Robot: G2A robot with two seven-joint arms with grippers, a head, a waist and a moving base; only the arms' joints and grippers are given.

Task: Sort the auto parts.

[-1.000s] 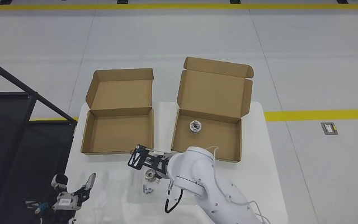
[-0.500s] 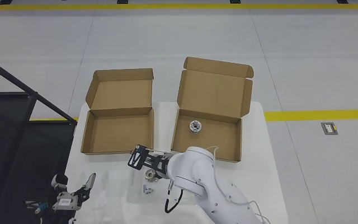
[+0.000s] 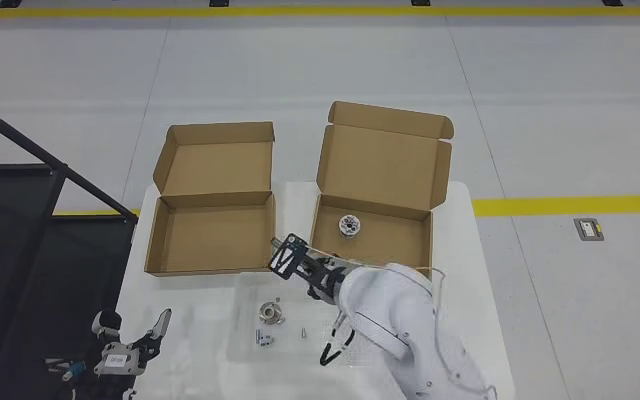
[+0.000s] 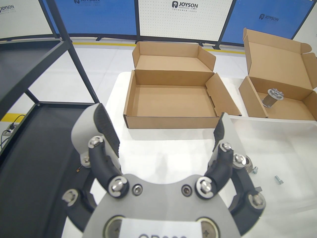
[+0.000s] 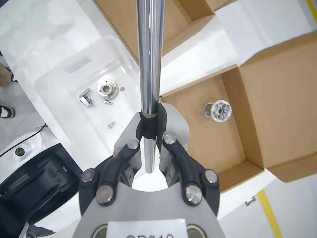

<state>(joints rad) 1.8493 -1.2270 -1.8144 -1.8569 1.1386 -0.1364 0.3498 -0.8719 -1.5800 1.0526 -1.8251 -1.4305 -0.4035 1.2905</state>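
Operator: Slippage is my worry. The right claw is clamped on the steel rod close to its middle, so a good length hangs out on both sides of the fingers.

Engineer: Where is it?

Operator: Above the table, near the gap between the left box and the right box.

Engineer: Then a quick swing could twist it in the pads, or its far end could clip a cardboard wall and shove that box.

Operator: Dropped low, it might also strike the hub in the right box.

Engineer: And the left claw?

Operator: Spread wide, empty, well apart from it all.
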